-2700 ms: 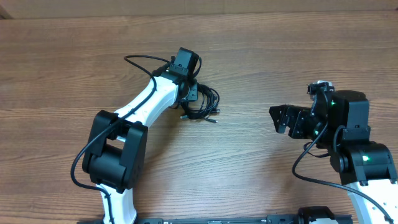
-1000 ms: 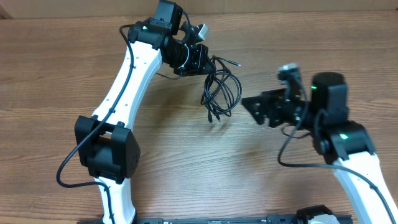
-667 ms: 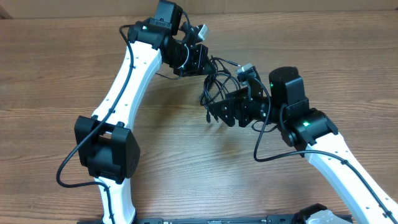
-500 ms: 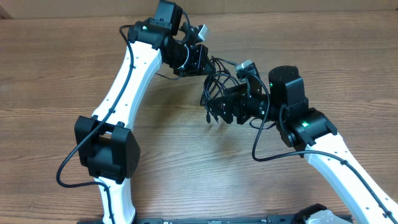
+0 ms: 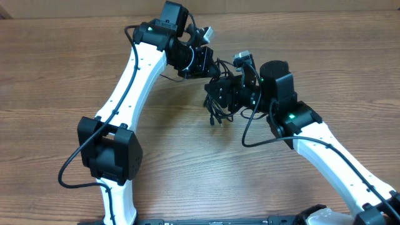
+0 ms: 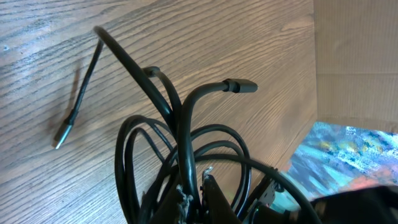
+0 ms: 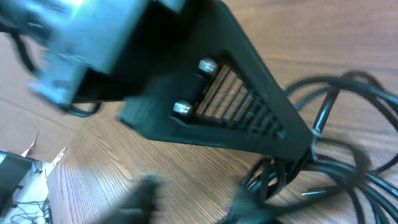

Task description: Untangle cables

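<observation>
Hanging as one bundle of thin black loops, the cables [image 5: 217, 109] sit above the far middle of the tabletop [image 5: 325, 44], between the ends of the two arms.

Left arm [image 5: 134, 81]: reaches from the near left edge up and across, its wrist turned toward the bundle from the far side.

Left jaws: pressed together on the upper part of the cables. The left wrist view shows several strands gathered into the pinch at the bottom of the frame and fanning out from it. Two strands extend clear of the loops. One bends over and ends in a short plug [image 6: 239, 86]. The other runs out long and thin to a small plug [image 6: 62, 134] seen against the wood grain. Whether that plug touches the wood cannot be determined.

Right arm [image 5: 325, 140]: comes in from the near right edge, its wrist against the right side of the bundle, close to the left wrist.

Right jaws: partly open; whether they are moving cannot be determined. The right wrist view is blurred. One broad black finger [image 7: 249, 118] of the left arm with a ribbed pad and two silver screws crosses the frame, and loops of cable pass at its tip, lower right. The right jaws' own fingers are not clearly resolved.

Loose cable ends dangle below the bundle toward the tabletop. A brown cardboard wall [image 6: 354, 56] stands at the tabletop's far edge.
</observation>
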You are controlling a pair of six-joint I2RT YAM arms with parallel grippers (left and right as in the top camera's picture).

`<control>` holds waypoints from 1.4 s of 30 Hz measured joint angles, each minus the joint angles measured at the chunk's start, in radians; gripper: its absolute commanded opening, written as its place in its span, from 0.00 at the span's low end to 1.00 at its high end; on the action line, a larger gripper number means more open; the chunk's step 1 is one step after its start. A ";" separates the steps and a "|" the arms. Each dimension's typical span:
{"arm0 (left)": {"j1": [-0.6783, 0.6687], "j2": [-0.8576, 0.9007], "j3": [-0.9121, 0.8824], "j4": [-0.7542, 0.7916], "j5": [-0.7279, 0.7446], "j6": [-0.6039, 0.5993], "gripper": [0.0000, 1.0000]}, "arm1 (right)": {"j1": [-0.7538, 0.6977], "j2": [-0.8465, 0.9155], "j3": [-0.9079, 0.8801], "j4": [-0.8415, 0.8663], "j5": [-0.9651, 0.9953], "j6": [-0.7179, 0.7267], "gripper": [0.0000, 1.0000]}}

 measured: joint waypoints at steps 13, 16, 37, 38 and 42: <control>0.208 -0.109 0.069 -0.272 -0.230 0.049 0.04 | -0.343 -0.172 0.003 -0.256 0.068 -0.009 0.04; 0.320 -0.210 0.079 -0.299 -0.266 0.050 0.04 | -0.444 -0.195 0.004 -0.286 0.079 -0.030 0.04; 0.237 -0.364 0.103 -0.173 -0.293 0.008 0.04 | -0.114 -0.193 0.004 -0.297 0.060 -0.068 0.84; 0.233 -0.364 0.103 -0.173 -0.293 -0.002 0.04 | -0.088 -0.190 0.004 -0.278 0.063 -0.071 0.84; 0.213 -0.364 0.103 -0.174 -0.293 -0.020 0.04 | -0.004 -0.163 0.004 -0.190 0.077 -0.076 0.84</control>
